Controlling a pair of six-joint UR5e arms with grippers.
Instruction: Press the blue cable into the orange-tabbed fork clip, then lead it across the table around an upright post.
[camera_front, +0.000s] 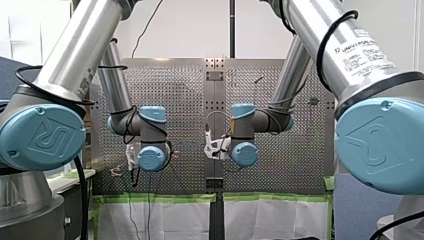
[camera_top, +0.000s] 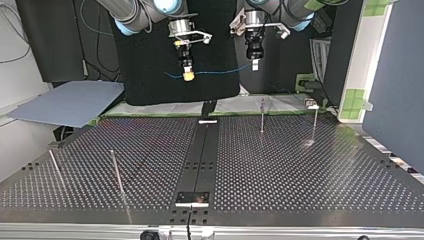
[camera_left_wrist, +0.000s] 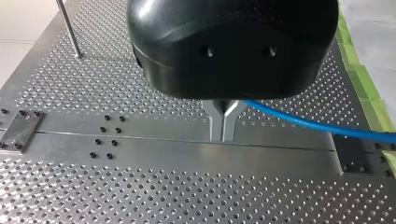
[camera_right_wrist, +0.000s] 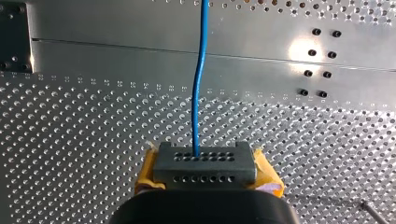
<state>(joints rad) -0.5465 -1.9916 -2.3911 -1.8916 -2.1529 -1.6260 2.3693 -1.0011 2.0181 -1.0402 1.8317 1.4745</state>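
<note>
One blue cable (camera_top: 220, 71), level across top view, pinched by my left gripper (camera_top: 254, 65), my right gripper (camera_top: 187, 76)

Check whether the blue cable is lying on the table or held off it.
Held off it: the top view shows the blue cable strung between my right gripper and my left gripper, above the table.

Even indoor light, with glare off the metal.
A hot white patch burns on the silver perforated metal table (camera_right_wrist: 299, 49) in the right wrist view; the left wrist view is softly, evenly lit. The top view is dimmer, its table dull grey, the thin blue cable (camera_top: 220, 71) pale against a black cloth backdrop (camera_top: 150, 75).
</note>
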